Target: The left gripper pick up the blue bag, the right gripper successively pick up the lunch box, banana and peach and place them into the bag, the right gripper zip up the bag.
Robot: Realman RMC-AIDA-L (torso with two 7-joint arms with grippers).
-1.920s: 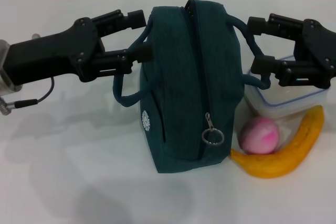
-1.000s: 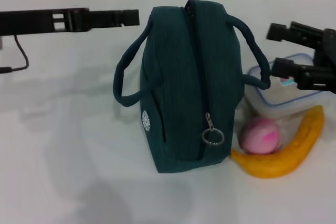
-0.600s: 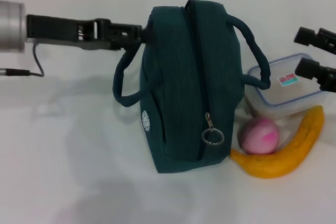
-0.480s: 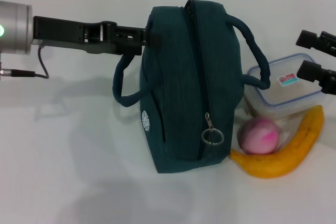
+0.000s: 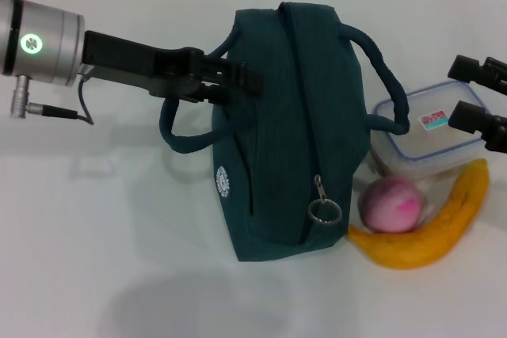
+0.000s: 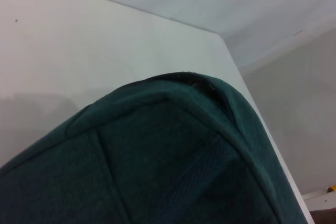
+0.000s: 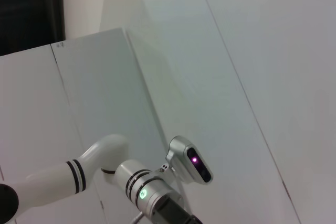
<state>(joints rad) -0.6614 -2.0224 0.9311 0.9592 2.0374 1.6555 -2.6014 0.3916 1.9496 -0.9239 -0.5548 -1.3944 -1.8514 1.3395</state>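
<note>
teal blue bag (image 5: 293,116), yellow banana (image 5: 432,235), pink peach (image 5: 391,204)

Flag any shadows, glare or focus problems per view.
Head view: soft shadows on the white table beneath the left gripper and in front of the blue bag; mild sheen on the lunch box. Left wrist view: bag fabric fills the lower part of the frame at close range, dim and slightly soft. Right wrist view: aimed off the work, evenly lit, no glare.

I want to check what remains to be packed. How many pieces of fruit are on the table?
2. The peach lies beside the blue bag, in front of the lunch box. The banana curves around the peach's front. More could be hidden behind the bag.
</note>
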